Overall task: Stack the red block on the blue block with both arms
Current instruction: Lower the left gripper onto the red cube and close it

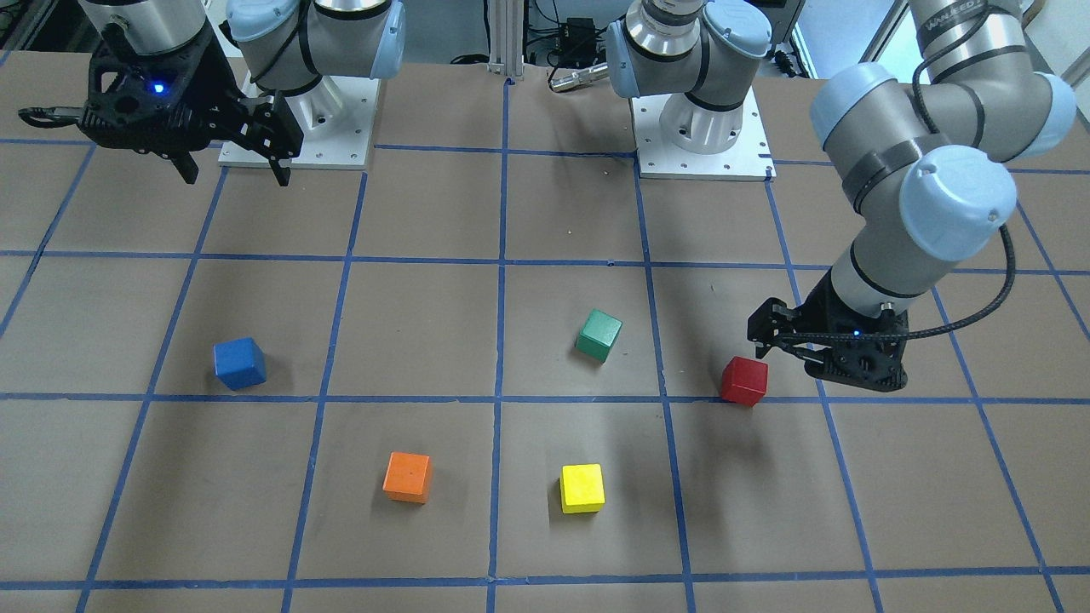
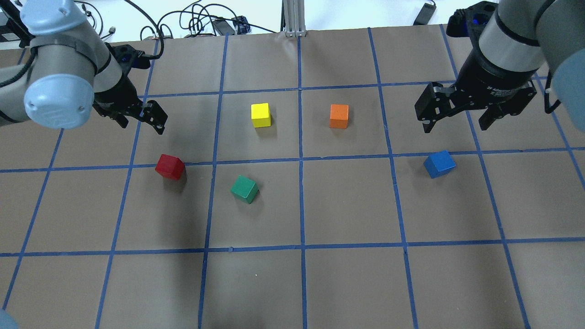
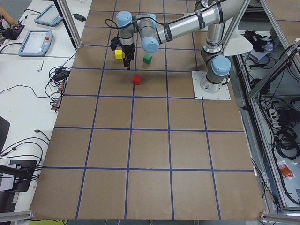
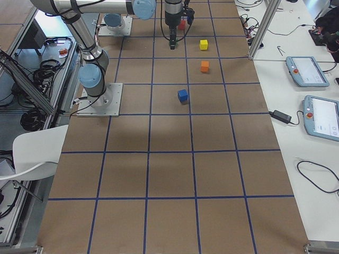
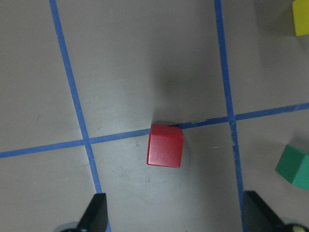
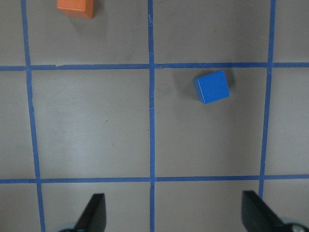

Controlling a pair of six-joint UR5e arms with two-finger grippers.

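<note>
The red block [image 1: 743, 380] lies on the brown table on a blue tape line; it also shows in the overhead view [image 2: 170, 166] and the left wrist view [image 5: 165, 145]. My left gripper [image 2: 139, 119] hovers just beyond it, open and empty, with its fingers [image 5: 96, 212] wide apart. The blue block [image 1: 239, 363] lies on the other side of the table, seen from overhead [image 2: 439, 164] and in the right wrist view [image 6: 211, 87]. My right gripper [image 2: 454, 124] is open and empty, raised above the table short of the blue block.
A green cube [image 2: 244, 189] lies near the red block. A yellow cube [image 2: 260, 114] and an orange cube [image 2: 339, 116] lie farther out at mid-table. The two arm bases [image 1: 702, 128] stand on white plates at the robot's edge.
</note>
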